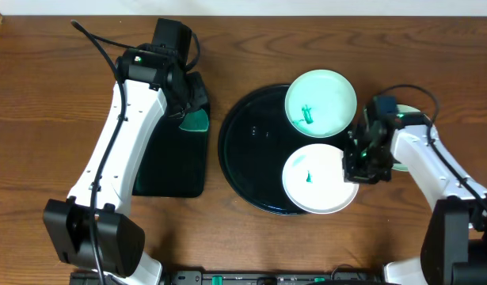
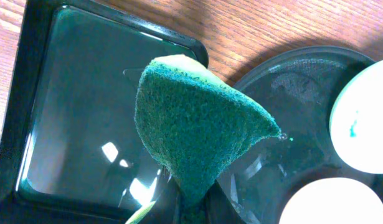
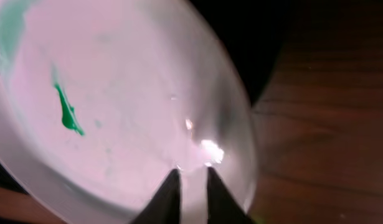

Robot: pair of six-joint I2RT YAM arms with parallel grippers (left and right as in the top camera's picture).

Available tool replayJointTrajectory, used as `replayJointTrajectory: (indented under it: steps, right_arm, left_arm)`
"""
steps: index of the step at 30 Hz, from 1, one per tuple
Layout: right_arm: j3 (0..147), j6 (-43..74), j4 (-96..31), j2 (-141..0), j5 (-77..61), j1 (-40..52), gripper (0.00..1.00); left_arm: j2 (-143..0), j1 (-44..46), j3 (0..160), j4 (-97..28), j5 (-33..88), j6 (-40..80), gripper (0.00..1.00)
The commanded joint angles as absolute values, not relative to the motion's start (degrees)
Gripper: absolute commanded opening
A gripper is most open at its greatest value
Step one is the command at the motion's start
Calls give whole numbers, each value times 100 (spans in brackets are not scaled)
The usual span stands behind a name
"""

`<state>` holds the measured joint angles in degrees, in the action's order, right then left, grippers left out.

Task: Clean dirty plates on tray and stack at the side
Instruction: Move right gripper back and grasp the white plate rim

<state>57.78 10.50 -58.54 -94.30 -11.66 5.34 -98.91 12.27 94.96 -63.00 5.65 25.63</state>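
Observation:
The round black tray (image 1: 247,150) holds a mint-green plate (image 1: 321,103) with a green smear at its far right and a white plate (image 1: 310,182) with a green smear at its near right. My right gripper (image 1: 355,165) is shut on the white plate's right rim. In the right wrist view the fingers (image 3: 192,177) pinch the plate (image 3: 116,93), which looks tilted. A third pale-green plate (image 1: 401,165) lies on the table, mostly hidden under my right arm. My left gripper (image 2: 194,208) is shut on a green sponge (image 2: 191,118) and holds it above the rectangular tray's right edge.
The rectangular black tray (image 1: 168,178) lies left of the round tray and also shows in the left wrist view (image 2: 29,93). The round tray (image 2: 291,81) and mint plate (image 2: 365,118) show at that view's right. Brown wood tabletop (image 1: 37,119) surrounds everything.

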Motion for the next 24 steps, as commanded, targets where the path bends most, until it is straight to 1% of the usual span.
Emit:
replayJointTrajectory:
  steps: [1,3,5,7,11,15,17,20,24]
  right_arm:
    - [5507,1288,-5690,-9441,-1175,685,6]
    - [5419,1352,-5658,-9441,-1140,718,2]
    - [5435,1369,-5627,-9439,-1142,722,2]
    - [5535,1367,-5596,-9421,-1144,722,4]
    - [6010,1363,-5697,-9356,-1256,725,10]
    - [6814,1107,-6396,-9207,-1024,666,15]
    - [7024,1109,-6783,-9181,-740,596,20]
    - [6969,1164,-7054,-9183,-600,567,22]
    - [6326,1238,-6775,-9183,-580,567,21]
  left_arm:
    - [-9891,1234,9546,-6322,558,2508,7]
    - [-9891,1234,9546,-6322,558,2508,7]
    - [-9891,1234,9546,-6318,558,2508,7]
    - [-9891,1234,9546,-6316,556,2508,7]
    - [-9891,1234,9546,-6316,556,2508,7]
    - [-9891,1234,9546,-6320,556,2508,7]
    - [-9891,1234,9546,-6318,556,2508,7]
    - [-9891,1234,9546,-6320,558,2508,7]
    - [-9891,1234,9546,-6340,556,2508,7]
